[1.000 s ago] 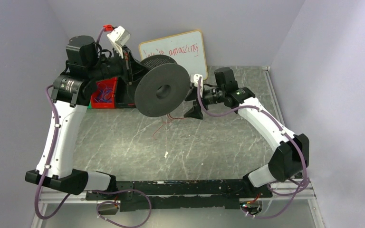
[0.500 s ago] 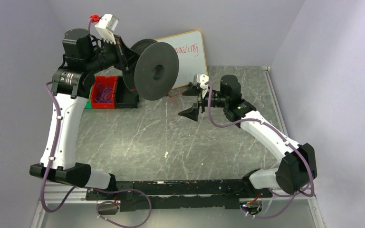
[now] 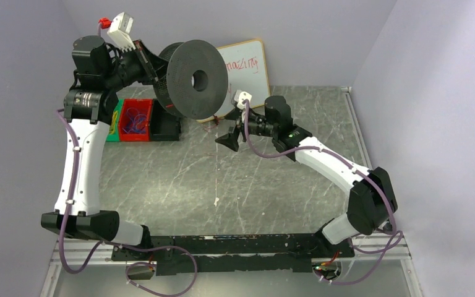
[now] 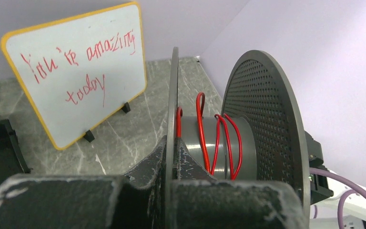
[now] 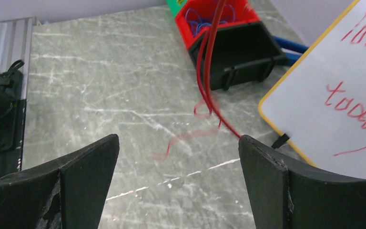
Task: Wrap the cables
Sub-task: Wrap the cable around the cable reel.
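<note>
Top external: left tool (image 3: pixel 158 67) clamps spool (image 3: pixel 196 79) before whiteboard (image 3: pixel 248 63); right tool (image 3: pixel 229 128) gapes near cable (image 5: pixel 208 71).

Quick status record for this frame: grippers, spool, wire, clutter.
left gripper: shut on the rim of the black spool, spool raised off the table
right gripper: open, empty, above the table near the whiteboard
red wire: a few turns on the spool's hub; the loose rest hangs down towards the table
clutter: red bin holding wires, black bin beside it
</note>
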### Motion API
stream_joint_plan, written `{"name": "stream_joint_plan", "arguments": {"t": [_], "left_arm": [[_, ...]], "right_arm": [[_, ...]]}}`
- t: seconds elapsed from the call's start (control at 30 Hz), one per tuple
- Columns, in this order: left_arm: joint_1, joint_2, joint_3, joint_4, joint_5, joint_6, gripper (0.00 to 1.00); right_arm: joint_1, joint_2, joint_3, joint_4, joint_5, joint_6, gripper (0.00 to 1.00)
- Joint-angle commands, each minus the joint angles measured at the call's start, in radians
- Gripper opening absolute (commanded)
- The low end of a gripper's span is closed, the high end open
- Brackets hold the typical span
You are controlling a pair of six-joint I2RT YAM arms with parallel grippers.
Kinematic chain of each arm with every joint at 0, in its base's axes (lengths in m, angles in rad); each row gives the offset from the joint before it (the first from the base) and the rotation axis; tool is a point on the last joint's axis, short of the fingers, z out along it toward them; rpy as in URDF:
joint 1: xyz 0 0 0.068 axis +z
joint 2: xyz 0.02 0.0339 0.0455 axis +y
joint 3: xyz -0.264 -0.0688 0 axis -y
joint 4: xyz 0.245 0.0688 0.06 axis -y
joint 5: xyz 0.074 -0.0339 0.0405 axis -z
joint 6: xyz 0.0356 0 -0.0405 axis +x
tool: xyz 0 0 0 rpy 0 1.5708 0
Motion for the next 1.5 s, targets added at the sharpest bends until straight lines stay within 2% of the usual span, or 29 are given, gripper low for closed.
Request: {"name": "stream_joint_plan", "arguments": {"t": [0.0,0.3,0.6,0.8,0.9,1.1,1.17,1.3,1.4,1.47], "left_arm": [[0.025,-0.03,-0.019,0.118,0.045,-0.105,0.03],[0.058,-0.041,-0.067,0.175,0.105,-0.171,0.02],[0.072,-0.063,-0.099,0.209,0.172,-0.2,0.02],[0.083,-0.067,-0.073,0.218,0.191,-0.231,0.02],[0.084,-0.067,-0.056,0.226,0.198,-0.244,0.03],[0.11,-0.064,-0.048,0.25,0.21,-0.281,0.02],[0.115,-0.065,-0.048,0.252,0.212,-0.286,0.03],[0.12,-0.067,-0.044,0.251,0.214,-0.288,0.02],[0.121,-0.067,-0.047,0.253,0.214,-0.294,0.02],[0.122,-0.068,-0.048,0.254,0.213,-0.294,0.02]], "right_arm": [[-0.013,0.017,0.082,0.042,0.041,0.01,0.99],[-0.017,0.047,0.099,0.083,-0.018,0.056,0.99],[-0.025,0.163,0.242,0.013,-0.042,0.043,0.98],[-0.037,0.201,0.22,0.038,-0.12,0.044,0.75],[-0.047,0.181,0.165,0.102,-0.177,0.079,0.69],[-0.051,0.171,0.116,0.178,-0.262,0.141,0.4],[-0.053,0.174,0.109,0.215,-0.296,0.168,0.36],[-0.056,0.171,0.082,0.309,-0.352,0.263,0.35],[-0.058,0.171,0.092,0.321,-0.4,0.291,0.16],[-0.061,0.166,0.096,0.315,-0.417,0.299,0.09]]}}
